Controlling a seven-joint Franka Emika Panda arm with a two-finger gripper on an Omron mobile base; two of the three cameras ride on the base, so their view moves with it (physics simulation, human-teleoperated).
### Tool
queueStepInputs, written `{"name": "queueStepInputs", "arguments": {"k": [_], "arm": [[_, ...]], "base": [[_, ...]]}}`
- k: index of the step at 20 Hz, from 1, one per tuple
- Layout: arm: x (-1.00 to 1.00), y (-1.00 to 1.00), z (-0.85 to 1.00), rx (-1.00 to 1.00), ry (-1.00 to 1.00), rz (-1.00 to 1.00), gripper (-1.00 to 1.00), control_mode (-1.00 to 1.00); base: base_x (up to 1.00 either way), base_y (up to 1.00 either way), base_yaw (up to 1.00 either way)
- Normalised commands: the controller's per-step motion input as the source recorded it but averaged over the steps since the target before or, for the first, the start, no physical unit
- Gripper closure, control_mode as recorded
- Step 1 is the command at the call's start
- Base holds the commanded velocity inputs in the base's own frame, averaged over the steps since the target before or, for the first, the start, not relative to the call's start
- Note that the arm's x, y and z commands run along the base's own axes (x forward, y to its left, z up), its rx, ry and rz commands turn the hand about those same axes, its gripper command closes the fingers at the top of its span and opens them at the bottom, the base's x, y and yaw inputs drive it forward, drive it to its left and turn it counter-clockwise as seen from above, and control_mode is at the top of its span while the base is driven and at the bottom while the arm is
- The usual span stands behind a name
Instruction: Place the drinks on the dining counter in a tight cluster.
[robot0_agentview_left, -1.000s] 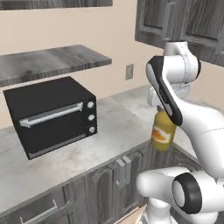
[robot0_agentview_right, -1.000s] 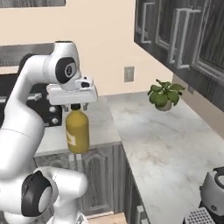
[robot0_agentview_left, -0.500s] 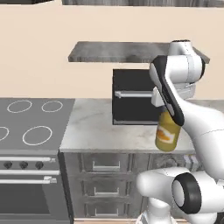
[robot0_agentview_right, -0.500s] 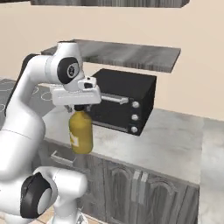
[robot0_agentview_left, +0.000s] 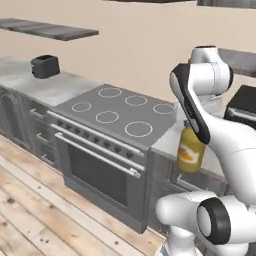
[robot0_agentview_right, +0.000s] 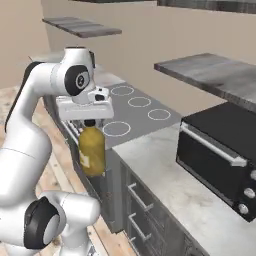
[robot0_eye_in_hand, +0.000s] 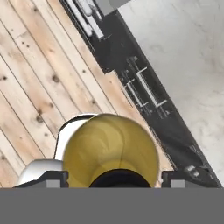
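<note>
The amber-orange juice jug (robot0_agentview_right: 92, 150) hangs upright in the air in front of the kitchen cabinets, and my gripper (robot0_agentview_right: 90, 121) is shut on its neck from above. In the left base view the jug (robot0_agentview_left: 190, 152) shows just below my forearm. In the hand view the jug (robot0_eye_in_hand: 109, 148) swells up between my gripper (robot0_eye_in_hand: 116, 179) and the wooden floor (robot0_eye_in_hand: 35, 78) far below. The green glass bottle, the water bottle and the dining counter are out of view.
A stove with a grey cooktop (robot0_agentview_left: 120, 107) and oven door (robot0_agentview_left: 95, 170) stands ahead. On the marble counter (robot0_agentview_right: 170, 175) sits a black microwave (robot0_agentview_right: 220, 150), and a black toaster (robot0_agentview_left: 45, 65) at the far left. Shelves (robot0_agentview_right: 82, 27) hang on the wall. Cabinet drawers (robot0_eye_in_hand: 140, 87) lie below my hand.
The whole picture has shifted, so the camera has moved: the stove and toaster have come into view and the microwave has slid right. The jug stays in my gripper.
</note>
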Motion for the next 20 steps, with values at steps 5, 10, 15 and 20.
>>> {"name": "queueStepInputs", "arguments": {"k": [5, 10, 15, 20], "arm": [[0.0, 0.0, 0.0, 0.0, 0.0, 0.0, 1.0, 1.0], [0.0, 0.0, 0.0, 0.0, 0.0, 0.0, 1.0, 1.0], [0.0, 0.0, 0.0, 0.0, 0.0, 0.0, 1.0, 1.0], [0.0, 0.0, 0.0, 0.0, 0.0, 0.0, 1.0, 1.0]], "base": [[0.33, 0.27, 0.79], [0.74, 0.21, 0.71], [0.99, 0.15, 0.62], [1.0, 0.07, 0.61]]}}
